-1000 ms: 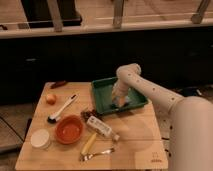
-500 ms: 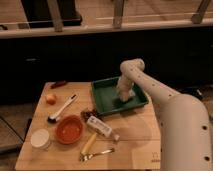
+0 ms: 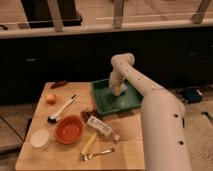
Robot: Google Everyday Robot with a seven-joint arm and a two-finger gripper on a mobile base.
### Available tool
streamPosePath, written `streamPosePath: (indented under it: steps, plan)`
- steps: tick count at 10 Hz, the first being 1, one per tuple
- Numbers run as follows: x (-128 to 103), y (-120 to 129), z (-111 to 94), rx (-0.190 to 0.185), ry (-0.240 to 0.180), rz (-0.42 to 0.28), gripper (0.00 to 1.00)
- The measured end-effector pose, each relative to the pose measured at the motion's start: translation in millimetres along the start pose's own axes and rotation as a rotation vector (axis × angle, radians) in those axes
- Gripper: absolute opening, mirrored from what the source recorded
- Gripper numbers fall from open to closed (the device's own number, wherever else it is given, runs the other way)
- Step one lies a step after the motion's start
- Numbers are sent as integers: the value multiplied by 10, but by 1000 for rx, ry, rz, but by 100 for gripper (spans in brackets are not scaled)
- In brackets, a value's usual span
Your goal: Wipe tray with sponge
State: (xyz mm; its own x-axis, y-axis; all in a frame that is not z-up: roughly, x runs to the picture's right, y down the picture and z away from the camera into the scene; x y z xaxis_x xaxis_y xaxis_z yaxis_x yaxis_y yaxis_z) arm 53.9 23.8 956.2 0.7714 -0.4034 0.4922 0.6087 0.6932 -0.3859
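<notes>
The dark-green tray (image 3: 131, 102) sits at the back right of the wooden table. My gripper (image 3: 118, 89) reaches down into the tray near its back middle. It is shut on the sponge (image 3: 119, 91), a small pale yellowish block pressed against the tray floor. The white arm comes in from the lower right and bends over the tray, hiding part of its right rim.
On the wooden table (image 3: 127, 145), left and in front of the tray, are a white-handled dish brush (image 3: 62, 108), an orange fruit (image 3: 50, 98), an orange bowl (image 3: 69, 129), a white cup (image 3: 40, 138), a white bottle (image 3: 101, 127), a yellow-handled utensil (image 3: 89, 142) and a fork (image 3: 96, 154).
My gripper has slid with the sponge from the middle of the tray toward its back edge. The tray and the other objects have not moved.
</notes>
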Motion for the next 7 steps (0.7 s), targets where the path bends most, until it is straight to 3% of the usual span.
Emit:
streamPosePath:
  steps: [2, 4, 7]
  plan:
    - [-187, 229, -3, -18, -28, -21, 4]
    - [-171, 462, -22, -33, -41, 7, 4]
    - [-117, 524, -28, -54, -58, 31, 4]
